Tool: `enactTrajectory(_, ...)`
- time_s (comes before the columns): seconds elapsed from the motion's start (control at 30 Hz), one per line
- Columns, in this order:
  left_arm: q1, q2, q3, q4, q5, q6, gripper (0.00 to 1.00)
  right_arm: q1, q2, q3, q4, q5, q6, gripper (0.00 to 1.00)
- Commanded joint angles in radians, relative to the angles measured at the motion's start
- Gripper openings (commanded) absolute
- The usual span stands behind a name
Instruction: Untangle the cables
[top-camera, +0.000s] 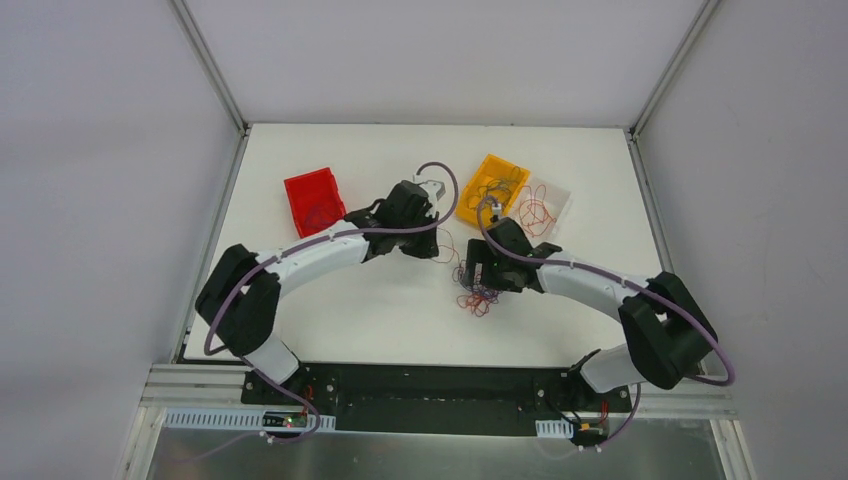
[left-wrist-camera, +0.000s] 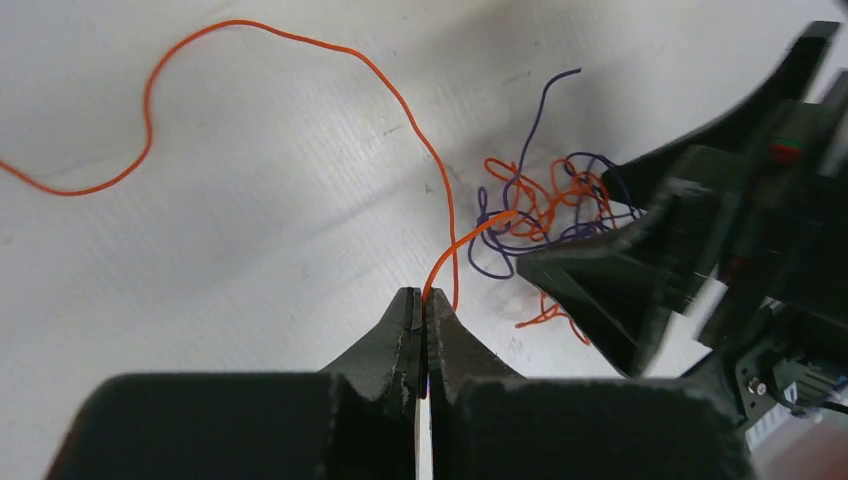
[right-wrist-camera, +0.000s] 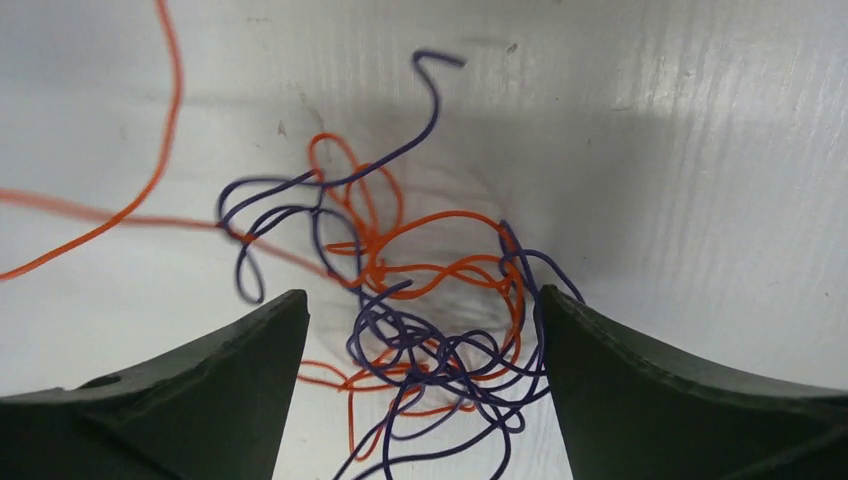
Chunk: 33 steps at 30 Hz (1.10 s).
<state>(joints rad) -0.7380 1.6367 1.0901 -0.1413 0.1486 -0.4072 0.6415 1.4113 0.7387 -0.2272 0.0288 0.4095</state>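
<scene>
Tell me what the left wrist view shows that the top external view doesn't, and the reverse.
Only the left wrist view: the left gripper, its fingers shut on one orange wire that leads into the tangle. Only the top external view: a red bin, an orange bin and a clear tray at the far side, and both arms whole. Both: the orange and purple tangle on the white table, with the right gripper at it.

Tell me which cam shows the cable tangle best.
Right wrist: the cable tangle fills the frame inside the open right hand, orange and purple strands separable. Left wrist shows it farther off, partly behind the right hand, with the shut left hand pinching one orange strand. Top view: a small scribble.
</scene>
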Motion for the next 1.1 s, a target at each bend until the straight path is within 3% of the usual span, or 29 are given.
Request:
enactTrajectory(0.0,0.007,-0.136,0.072,-0.145,-0.048,0.046,0.0,0.043,0.052,0.041,-0.078,0.207,0.029,0.87)
enactTrajectory(0.33,0.209,-0.38,0.241,-0.488,-0.178,0.104,0.0,0.028,-0.066,-0.034,-0.091,0.337,0.096,0.84)
enactTrajectory(0.63,0.335,-0.455,0.289,-0.567,-0.208,0.141,0.0,0.026,-0.183,-0.078,-0.031,0.302,0.068,0.84)
enactTrajectory(0.83,0.345,-0.455,0.382,-0.575,-0.093,0.128,0.0,0.024,-0.251,-0.07,-0.019,0.321,0.037,0.86)
enactTrajectory(0.97,0.345,-0.433,0.45,-0.573,0.107,0.121,0.0,0.021,-0.301,-0.048,-0.007,0.313,-0.02,0.95)
enactTrajectory(1.07,0.344,-0.415,0.49,-0.573,0.222,0.107,0.0,0.011,-0.359,-0.037,0.031,0.261,-0.08,0.95)
